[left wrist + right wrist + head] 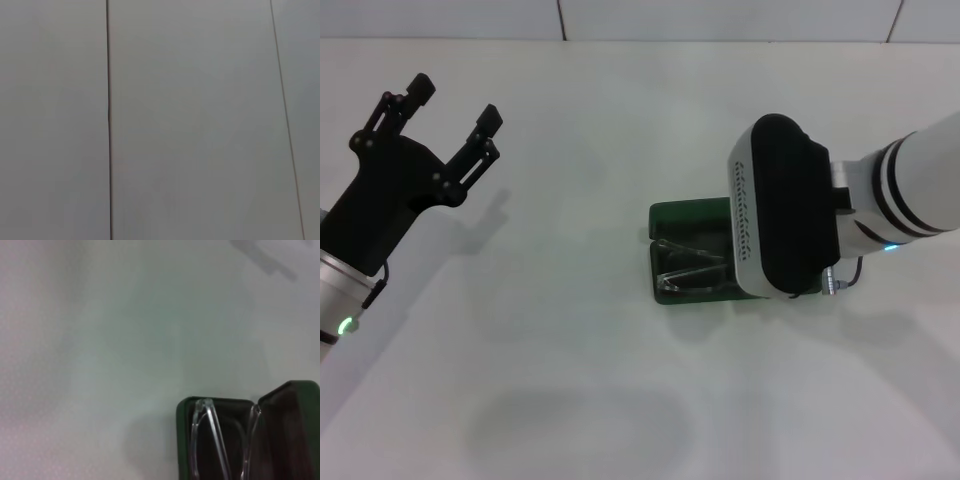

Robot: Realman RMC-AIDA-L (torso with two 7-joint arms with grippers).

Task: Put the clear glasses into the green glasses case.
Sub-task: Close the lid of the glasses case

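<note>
The clear glasses point(686, 266) lie inside the open green glasses case point(692, 218), their thin arms folded across the dark lining, as the right wrist view also shows point(207, 435). Judged by their look, they are light, slick and somewhat springy, with a one-piece lens that would scratch or flex under a hard squeeze; the safest hold appears to be across the bridge or the thick top rim of the lens, not the slender arms. They fill nearly the whole width of the case, so little slack is left at either end, and any nudge would need to be gentle. The lid stands open on the far side; closing it would call for a push from behind the hinge.

The right arm hangs directly over the right half of the case, its bulky wrist hiding the jaws, so whether they are wide or narrow cannot be told. The left gripper point(450, 108) is held well off to the left, raised, jaws wide and holding nothing. The pale worktop point(570, 380) offers broad open room on every side of the case.
</note>
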